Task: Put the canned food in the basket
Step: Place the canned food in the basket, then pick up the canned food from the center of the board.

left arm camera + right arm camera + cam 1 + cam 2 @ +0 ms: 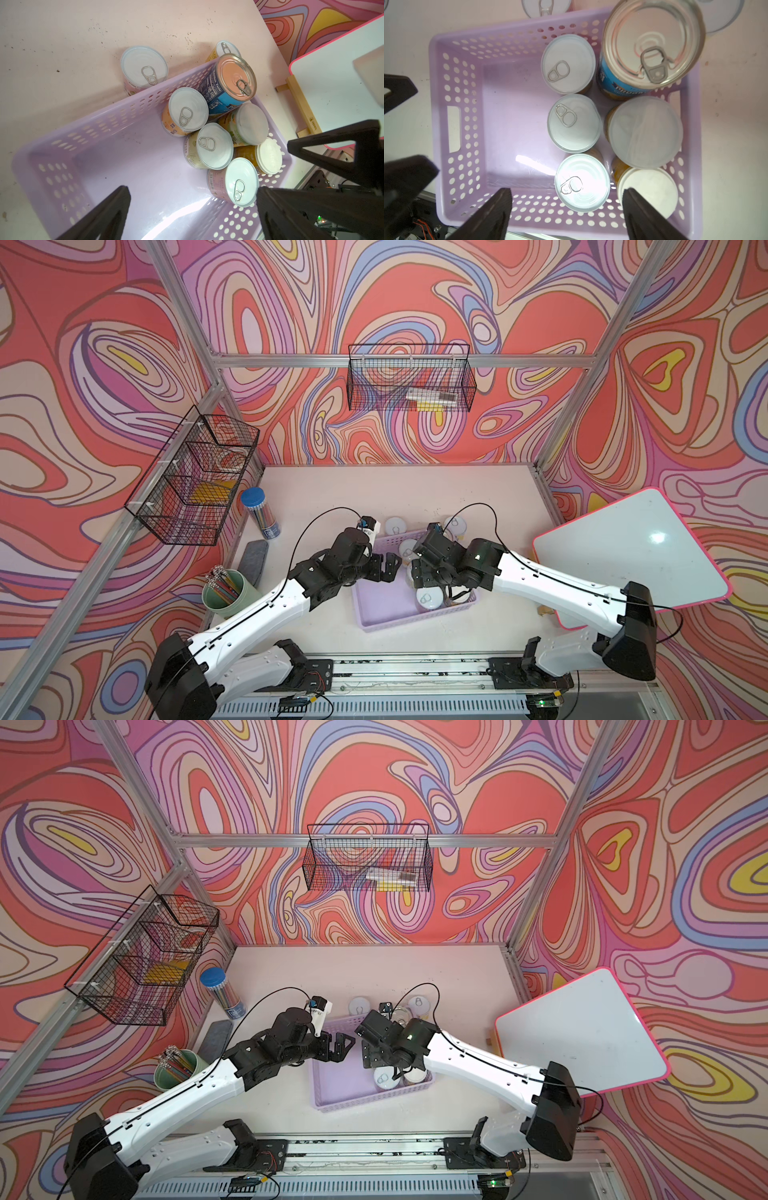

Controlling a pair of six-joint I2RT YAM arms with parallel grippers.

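Note:
The lilac basket (pixel 374 616) (pixel 332 1094) (pixel 99 128) (pixel 458 68) sits mid-table. Several cans stand packed at its right end, among them a bigger blue-label can (pixel 226 89) (pixel 652 43) in the far corner. Two small cans stand on the table just behind the basket (pixel 395 526) (pixel 455 526) (pixel 144 66) (pixel 227 48). My left gripper (pixel 384 568) (pixel 338 1046) (pixel 192 193) hangs open and empty over the basket's bare floor. My right gripper (pixel 422 578) (pixel 374 1056) (pixel 566 193) is open above the cans at the basket's near right, holding nothing.
A pink-edged whiteboard (pixel 631 547) leans at the right on a wooden stand (pixel 297 104). A blue-capped tube (pixel 259 510), a dark eraser (pixel 253 560) and a green pencil cup (pixel 226 593) stand at the left. Black wire baskets (pixel 195 477) (pixel 409 377) hang on the walls.

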